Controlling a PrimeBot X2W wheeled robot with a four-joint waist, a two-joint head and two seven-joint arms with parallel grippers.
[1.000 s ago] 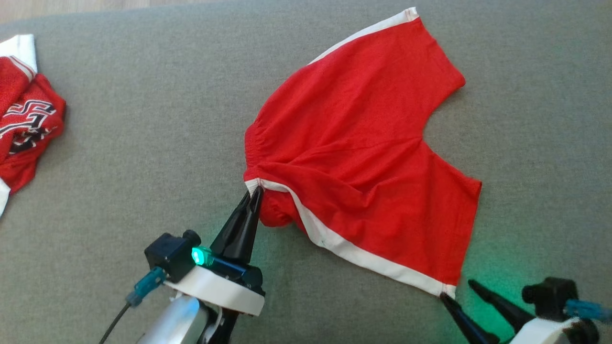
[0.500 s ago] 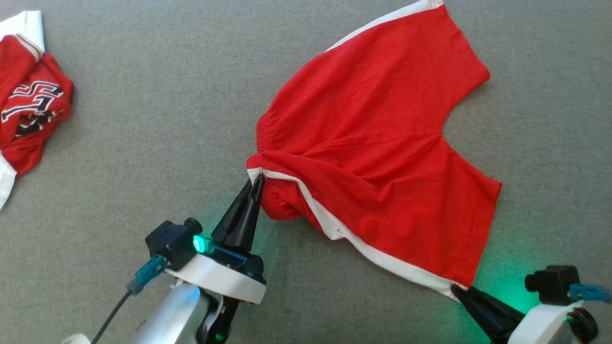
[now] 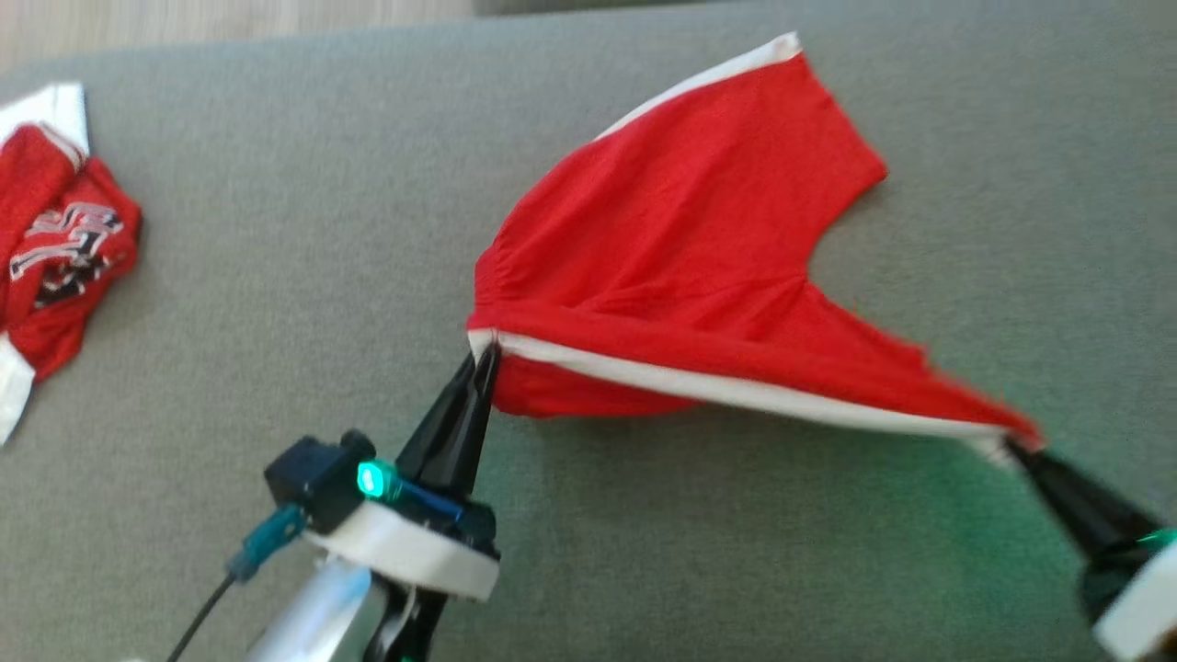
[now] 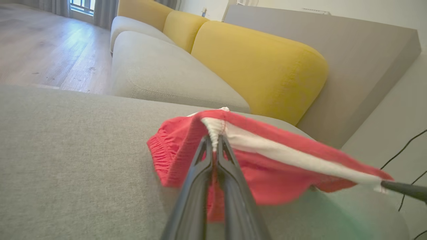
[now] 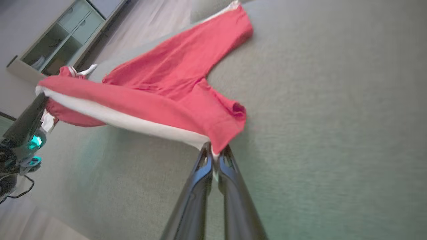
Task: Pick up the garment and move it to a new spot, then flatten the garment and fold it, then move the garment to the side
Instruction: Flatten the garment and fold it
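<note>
The grey upholstered seat (image 3: 230, 230) spread wide, with pale wooden floor (image 4: 43, 50) beyond it and yellow back cushions (image 4: 260, 66) on the sofa alongside. A pale cabinet (image 5: 63, 36) stood across the room. The red shorts (image 3: 680, 230) lay partly on the seat, their near edge with its white stripe lifted and stretched taut between the two arms. The left gripper (image 3: 487, 354) was pinched tight on one end of that stripe, and the right gripper (image 3: 1016, 446) was clamped on the other end. A second red garment (image 3: 55, 248), with lettering too blurred to read, sat crumpled at the seat's left side, partly cut off. The right wrist was blurred and half out of sight.
</note>
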